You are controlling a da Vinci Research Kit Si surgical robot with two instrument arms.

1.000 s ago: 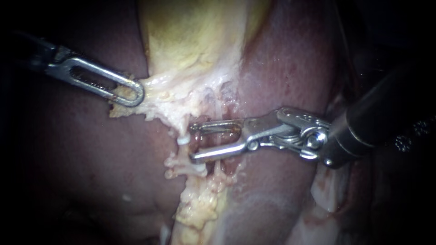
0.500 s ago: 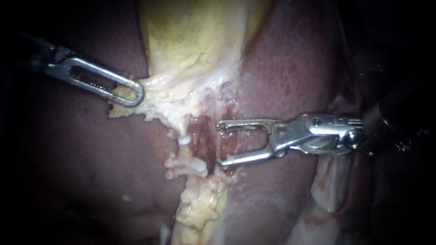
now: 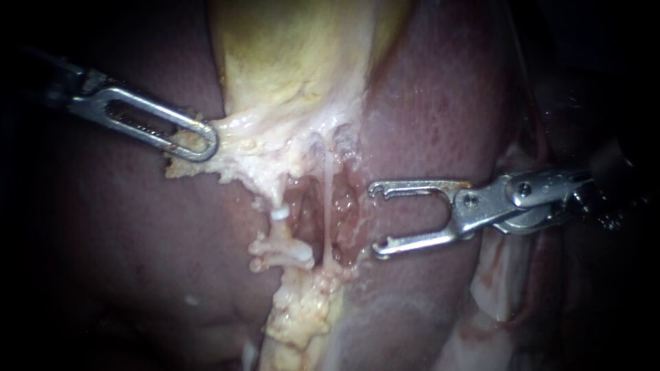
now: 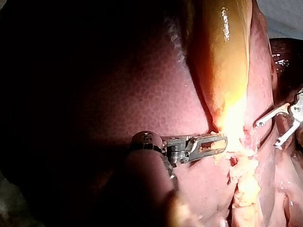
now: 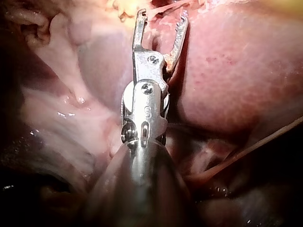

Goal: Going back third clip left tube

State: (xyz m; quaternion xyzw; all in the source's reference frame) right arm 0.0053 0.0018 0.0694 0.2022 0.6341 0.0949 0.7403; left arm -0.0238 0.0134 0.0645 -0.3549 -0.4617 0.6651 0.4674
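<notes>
Left instrument (image 3: 199, 141) has its end effector clamped on the gallbladder's (image 3: 289, 62) pale lower edge, the left tube (image 3: 280, 232) with white clips (image 3: 278, 213) sits mid-scene, and the right instrument's (image 3: 377, 217) end effector gapes open, empty, off to its right over the liver (image 3: 426, 103).

**The liver is your bed here**

Nearly all you see under the work is the liver (image 3: 440, 103), dark red and mottled, and it carries the rest. The yellow gallbladder (image 3: 289, 62) lies straight on it, narrowing into pale ragged tissue (image 3: 302, 309) that runs on down the liver's face. The left tube (image 3: 275, 237), with white clips (image 3: 278, 213) on it, lies against the liver too. In your left wrist view a pale surface (image 4: 286, 16) shows past the liver's edge. Whether it is the worktop cannot be told.
</notes>
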